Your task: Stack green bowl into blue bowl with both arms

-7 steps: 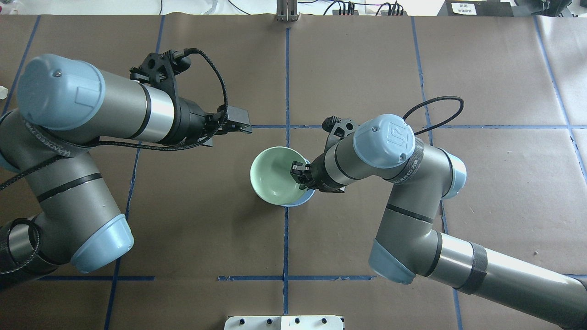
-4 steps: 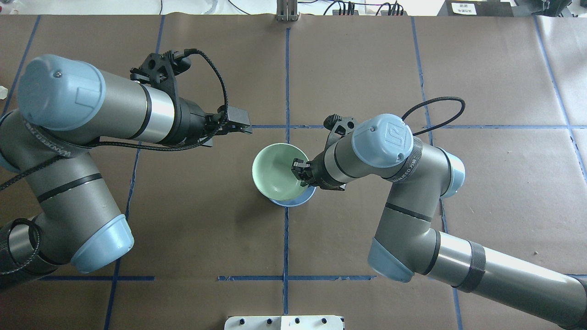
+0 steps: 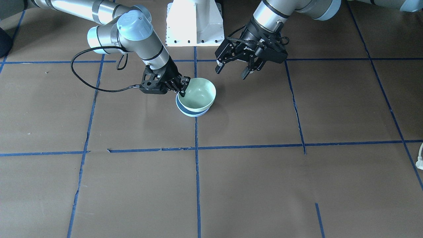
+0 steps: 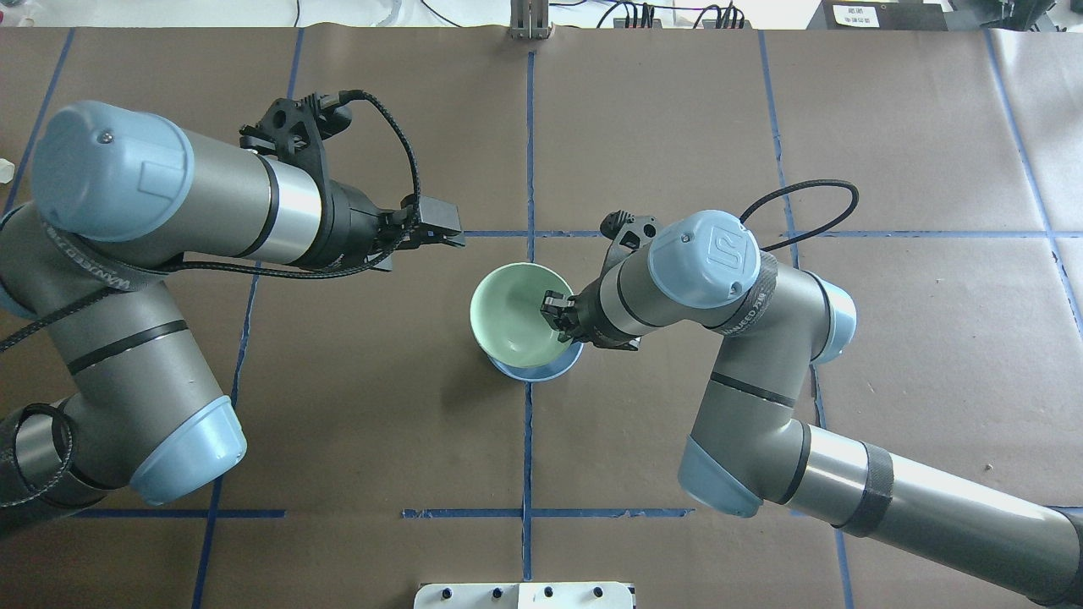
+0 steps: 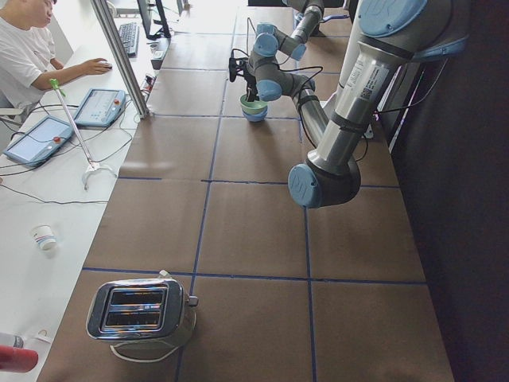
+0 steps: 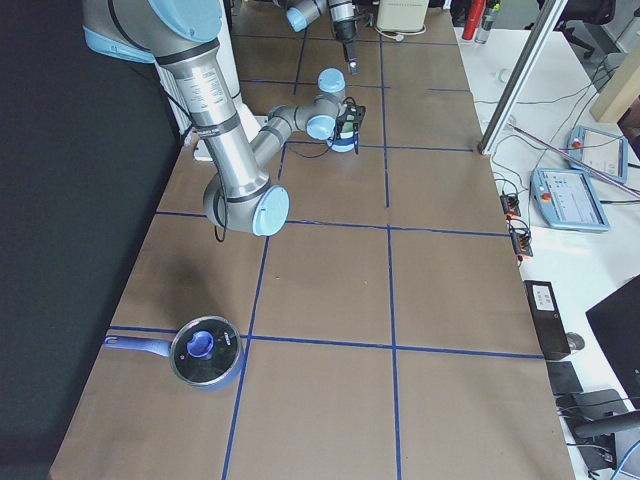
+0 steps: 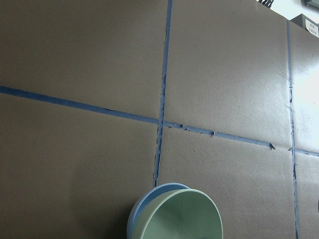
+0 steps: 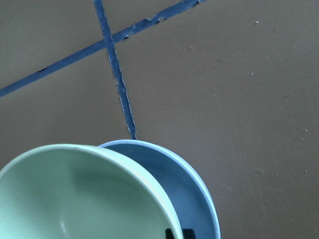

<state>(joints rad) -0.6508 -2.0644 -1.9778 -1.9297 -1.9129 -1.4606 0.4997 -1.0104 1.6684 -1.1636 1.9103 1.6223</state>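
Note:
The pale green bowl (image 4: 514,313) hangs tilted in my right gripper (image 4: 554,315), which is shut on its rim, one finger inside and one outside. It sits partly inside the light blue bowl (image 4: 541,370), whose rim shows below it on the table. In the front view the green bowl (image 3: 199,93) leans over the blue bowl (image 3: 187,111), with my right gripper (image 3: 182,86) at its rim. My left gripper (image 3: 231,72) hangs open and empty above the table, apart from the bowls; it also shows in the overhead view (image 4: 448,230). Both bowls show in the wrist views (image 7: 182,219) (image 8: 184,184).
The white pedestal base (image 3: 194,23) stands behind the bowls. A toaster (image 5: 141,310) stands at the table's left end, a lidded blue pan (image 6: 205,350) at its right end. An operator (image 5: 24,56) sits beyond the edge opposite the pedestal. Blue tape lines cross the brown table cover.
My right gripper has shifted the green bowl only very slightly, and it is still over the blue bowl. The left arm has not moved.

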